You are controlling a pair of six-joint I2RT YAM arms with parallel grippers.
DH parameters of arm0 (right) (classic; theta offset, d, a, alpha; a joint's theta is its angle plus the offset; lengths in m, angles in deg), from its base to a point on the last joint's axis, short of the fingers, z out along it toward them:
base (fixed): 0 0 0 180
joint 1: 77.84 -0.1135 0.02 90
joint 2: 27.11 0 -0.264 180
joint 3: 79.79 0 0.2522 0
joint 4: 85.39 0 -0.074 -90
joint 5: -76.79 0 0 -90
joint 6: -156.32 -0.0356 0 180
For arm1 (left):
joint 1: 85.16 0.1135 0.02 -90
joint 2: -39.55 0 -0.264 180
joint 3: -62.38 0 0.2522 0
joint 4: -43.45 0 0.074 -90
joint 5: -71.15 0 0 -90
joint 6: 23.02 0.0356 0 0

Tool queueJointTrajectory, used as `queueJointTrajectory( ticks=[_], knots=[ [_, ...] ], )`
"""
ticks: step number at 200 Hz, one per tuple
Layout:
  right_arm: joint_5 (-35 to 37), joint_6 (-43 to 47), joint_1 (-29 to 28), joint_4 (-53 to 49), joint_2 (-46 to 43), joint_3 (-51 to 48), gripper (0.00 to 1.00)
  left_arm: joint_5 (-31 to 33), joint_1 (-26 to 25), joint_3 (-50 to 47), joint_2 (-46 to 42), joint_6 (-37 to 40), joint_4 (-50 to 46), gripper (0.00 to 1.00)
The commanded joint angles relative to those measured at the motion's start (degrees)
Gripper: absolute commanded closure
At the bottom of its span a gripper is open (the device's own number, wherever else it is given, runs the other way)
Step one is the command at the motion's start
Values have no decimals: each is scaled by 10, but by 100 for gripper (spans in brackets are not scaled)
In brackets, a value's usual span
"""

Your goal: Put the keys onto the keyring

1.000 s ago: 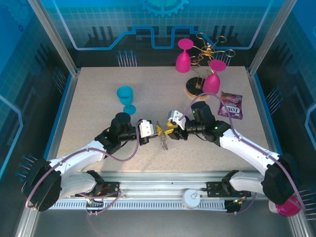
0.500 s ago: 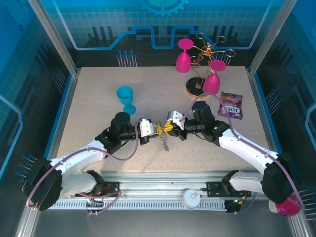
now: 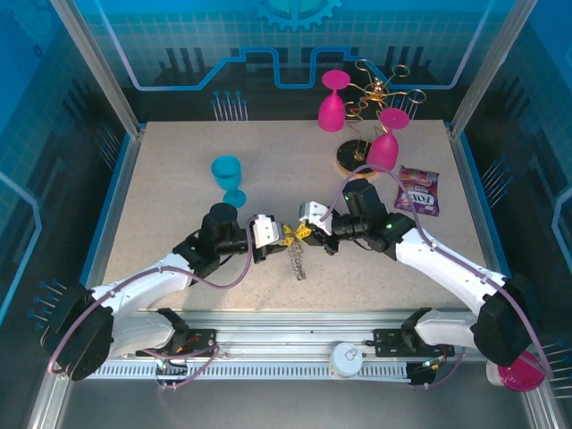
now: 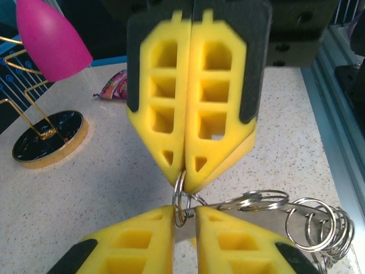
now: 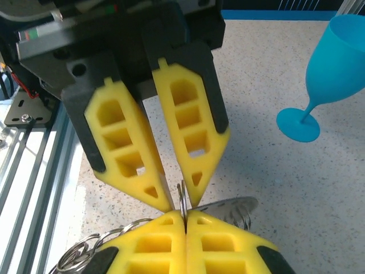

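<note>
Speckled beige tabletop (image 3: 179, 152) past the near aluminium rail (image 3: 295, 322); at centre, left gripper (image 3: 284, 236) and right gripper (image 3: 305, 231) tip to tip, only the right pinching one silver keyring (image 4: 179, 201): right pads (image 5: 222, 245) pressed tight together on it, left pads (image 4: 137, 240) a sliver apart around the wire. Trailing down from that ring, a chain of further split rings (image 3: 296, 259). Farther left, blue goblet (image 3: 228, 174), upright. Farthest right, gold wire stand (image 3: 375, 94) hung with pink goblets (image 3: 332, 103), purple snack packet (image 3: 417, 190) near its base.
</note>
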Motion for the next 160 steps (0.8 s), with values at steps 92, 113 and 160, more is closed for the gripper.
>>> queueJointTrajectory(
  ticks=[92, 113, 160],
  knots=[
    [144, 103, -80, -180, 68, 145, 100, -1, -5, 32, 3, 16, -29, 100],
    [126, 53, -58, -124, 40, 107, 93, 0, -5, 26, 0, 15, -20, 100],
    [39, -86, 2, -6, -17, 2, 62, -6, -4, 11, -2, 7, 13, 100]
  ],
)
